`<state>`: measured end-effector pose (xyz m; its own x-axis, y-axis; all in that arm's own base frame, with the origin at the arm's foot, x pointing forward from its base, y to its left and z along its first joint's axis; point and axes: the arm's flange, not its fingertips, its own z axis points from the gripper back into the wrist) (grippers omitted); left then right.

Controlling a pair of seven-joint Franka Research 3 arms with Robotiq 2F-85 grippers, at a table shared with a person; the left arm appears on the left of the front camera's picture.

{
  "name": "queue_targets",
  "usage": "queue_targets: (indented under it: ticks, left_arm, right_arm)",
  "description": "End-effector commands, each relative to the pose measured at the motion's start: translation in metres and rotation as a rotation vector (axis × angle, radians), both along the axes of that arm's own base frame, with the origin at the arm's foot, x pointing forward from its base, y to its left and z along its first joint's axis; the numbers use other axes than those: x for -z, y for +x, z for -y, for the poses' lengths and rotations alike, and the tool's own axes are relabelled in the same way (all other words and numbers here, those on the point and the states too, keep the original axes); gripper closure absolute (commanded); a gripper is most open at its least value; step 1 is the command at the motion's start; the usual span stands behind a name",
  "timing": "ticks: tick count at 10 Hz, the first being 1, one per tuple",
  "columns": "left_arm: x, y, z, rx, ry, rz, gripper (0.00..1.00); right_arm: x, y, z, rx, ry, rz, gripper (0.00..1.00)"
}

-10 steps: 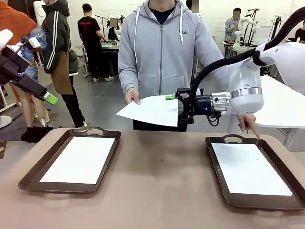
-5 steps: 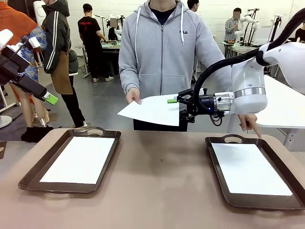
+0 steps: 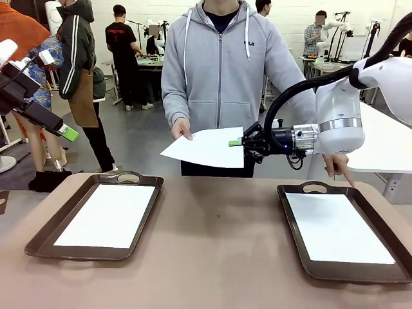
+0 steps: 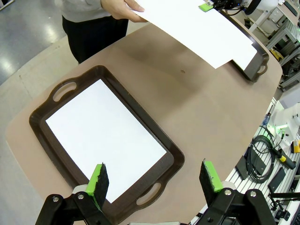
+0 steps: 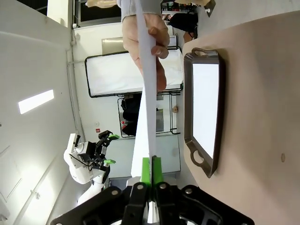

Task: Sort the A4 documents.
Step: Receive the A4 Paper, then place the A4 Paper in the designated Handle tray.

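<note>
The right gripper [image 3: 239, 143] is clenched on the edge of a thin white A4 paper sheet [image 3: 206, 147] held above the surface by the person's hand [image 3: 181, 129]. Pulling before release could tear it. The left gripper [image 4: 154, 180] hangs released.

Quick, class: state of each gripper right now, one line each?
Left gripper: open, holding nothing, above the left tray.
Right gripper: shut on the sheet that the person's hand holds out.

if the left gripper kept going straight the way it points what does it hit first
Most likely the sheet lying in the brown tray below the open left gripper, though depth is hard to judge.
</note>
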<state>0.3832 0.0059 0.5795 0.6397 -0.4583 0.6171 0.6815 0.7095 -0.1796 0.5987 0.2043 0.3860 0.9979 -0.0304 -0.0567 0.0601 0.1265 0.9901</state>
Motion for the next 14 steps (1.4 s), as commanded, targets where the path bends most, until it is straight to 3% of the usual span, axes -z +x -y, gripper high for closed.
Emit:
queue_targets:
  ticks: [1, 5, 6, 7, 14]
  left_arm:
    - [0.0008, -0.0014, -0.0001, 0.002, -0.003, 0.0, 0.0]
    - [0.0008, -0.0014, -0.0001, 0.002, -0.003, 0.0, 0.0]
    - [0.0008, -0.0014, -0.0001, 0.002, -0.003, 0.0, 0.0]
    - [0.0008, -0.0014, -0.0001, 0.002, -0.003, 0.0, 0.0]
    - [0.0008, -0.0014, -0.0001, 0.002, -0.003, 0.0, 0.0]
  right_arm:
    - [0.0015, -0.002, -0.0026, -0.003, 0.024, -0.011, 1.0]
    - [0.0039, -0.0015, -0.0028, -0.028, 0.024, -0.029, 1.0]
    - [0.0073, 0.0046, -0.0029, -0.151, -0.017, -0.065, 1.0]
    - [0.001, -0.0016, -0.0013, -0.01, 0.006, -0.006, 1.0]
    - [0.001, -0.0016, -0.0013, -0.01, 0.006, -0.006, 1.0]
